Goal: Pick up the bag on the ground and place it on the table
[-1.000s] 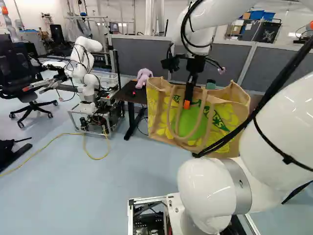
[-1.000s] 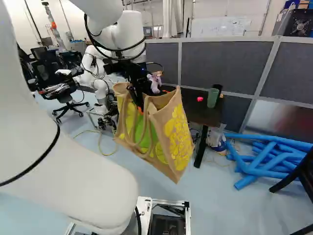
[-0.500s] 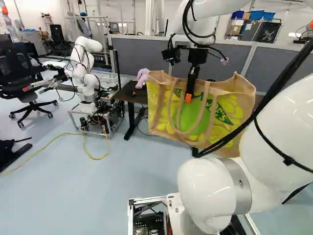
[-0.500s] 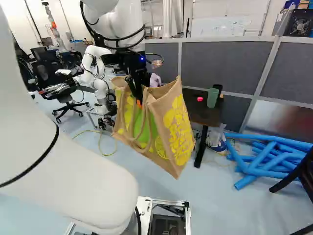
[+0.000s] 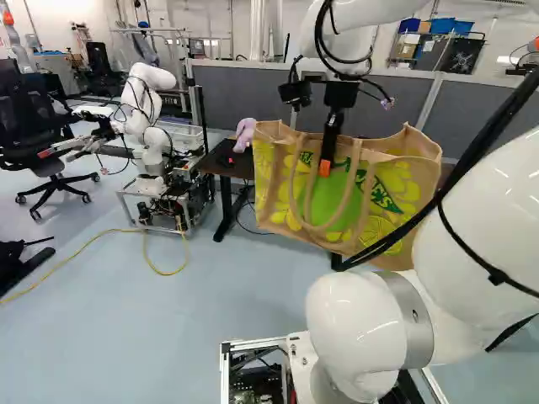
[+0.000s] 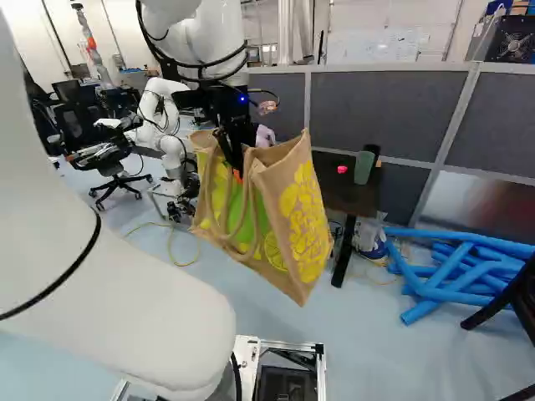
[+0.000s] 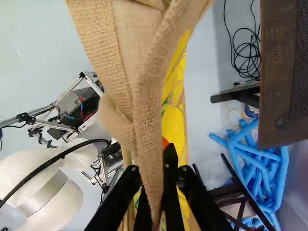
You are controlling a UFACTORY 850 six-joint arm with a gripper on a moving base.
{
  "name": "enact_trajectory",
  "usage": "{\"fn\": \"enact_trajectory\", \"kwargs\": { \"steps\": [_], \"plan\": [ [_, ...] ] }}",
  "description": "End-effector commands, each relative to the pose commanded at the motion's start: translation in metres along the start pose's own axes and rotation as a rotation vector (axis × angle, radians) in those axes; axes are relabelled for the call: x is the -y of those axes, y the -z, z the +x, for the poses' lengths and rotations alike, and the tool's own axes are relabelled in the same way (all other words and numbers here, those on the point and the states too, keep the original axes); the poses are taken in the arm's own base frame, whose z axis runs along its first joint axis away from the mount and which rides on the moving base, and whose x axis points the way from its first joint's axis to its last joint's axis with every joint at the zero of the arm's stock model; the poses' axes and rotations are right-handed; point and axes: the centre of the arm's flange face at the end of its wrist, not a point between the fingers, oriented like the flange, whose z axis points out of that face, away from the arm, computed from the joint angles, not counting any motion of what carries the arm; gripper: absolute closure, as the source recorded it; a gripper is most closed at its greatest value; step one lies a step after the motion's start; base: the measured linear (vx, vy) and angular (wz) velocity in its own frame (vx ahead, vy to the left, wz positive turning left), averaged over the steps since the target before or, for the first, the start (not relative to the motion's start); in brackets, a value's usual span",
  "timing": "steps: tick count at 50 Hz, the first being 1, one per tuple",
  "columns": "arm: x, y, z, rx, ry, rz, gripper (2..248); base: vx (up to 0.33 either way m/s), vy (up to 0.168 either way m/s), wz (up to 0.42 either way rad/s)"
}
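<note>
The gripper [image 5: 326,160] is shut on the bag near its top rim. In the wrist view, the gripper [image 7: 156,192] has a fold of tan cloth pinched between its fingers. The tan bag [image 6: 288,200], printed yellow and green, hangs in the air with its handle loops drooping; its underside is clear of the floor. Beyond it stands the dark table [image 6: 353,199], partly hidden by the bag in both base views. The wrist view has the table [image 7: 279,62] ahead of the gripper, off to one side of the bag.
On the table are a green cup [image 6: 364,167], a small pink thing [image 6: 342,170] and a purple plush toy [image 5: 244,133]. Blue tubes [image 6: 451,267] lie beside it. Another robot [image 5: 147,109] stands at the left, with a yellow cable [image 5: 76,255] on the floor. Grey partitions rise behind.
The arm has carried the bag slightly upward, and the bag has turned a little; in the left base view it now covers the green cup. The base has not moved, and the grip has stayed shut.
</note>
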Motion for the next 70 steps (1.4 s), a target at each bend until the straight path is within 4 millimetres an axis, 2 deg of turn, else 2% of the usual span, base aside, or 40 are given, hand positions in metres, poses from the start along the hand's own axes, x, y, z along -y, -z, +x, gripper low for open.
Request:
{"fn": "enact_trajectory", "kwargs": {
  "steps": [25, 70],
  "plan": [
    [0.0, 0.0, 0.0, 0.0, 0.0, 0.0, 229, 0.113, -0.003, -0.021],
    [0.0, 0.0, 0.0, 0.0, 0.0, 0.0, 229, 0.145, -0.037, -0.199]
  ]
}}
